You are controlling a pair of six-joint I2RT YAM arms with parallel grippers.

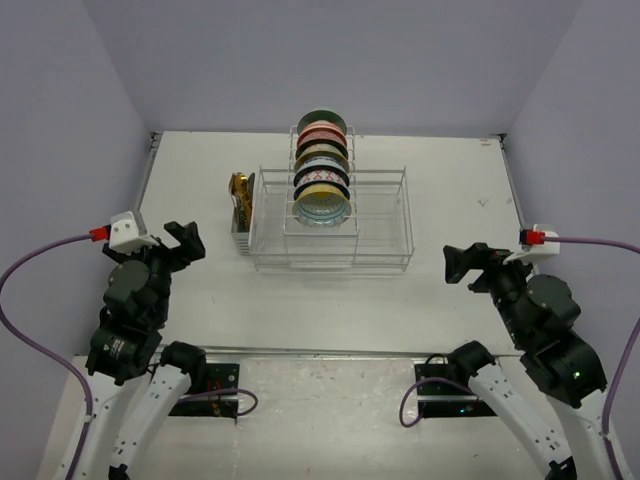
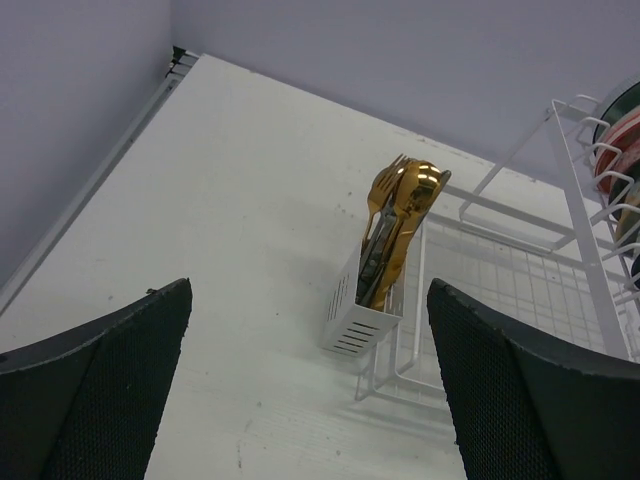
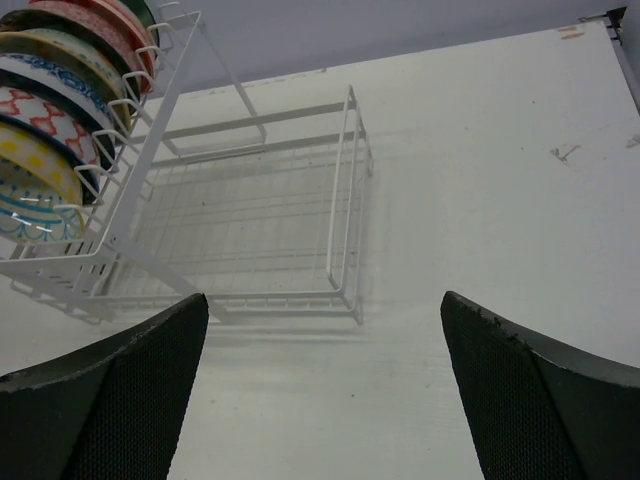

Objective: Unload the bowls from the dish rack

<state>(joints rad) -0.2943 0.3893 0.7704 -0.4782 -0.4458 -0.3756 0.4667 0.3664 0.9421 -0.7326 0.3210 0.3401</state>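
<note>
White table (image 1: 200,190) carries the dish rack (image 1: 380,265) centrally, the bowls (image 1: 322,203) standing on edge in its far slots. Nearer, the left claw (image 1: 185,240) and right claw (image 1: 459,264) gape wide, empty.

All the bowls (image 1: 322,172) stand on edge in the dish rack (image 1: 382,262), flanked by left hand (image 1: 186,241) and right hand (image 1: 459,265).

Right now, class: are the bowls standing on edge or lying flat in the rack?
On edge: the bowls stand upright in a row, slotted into the dish rack.
</note>
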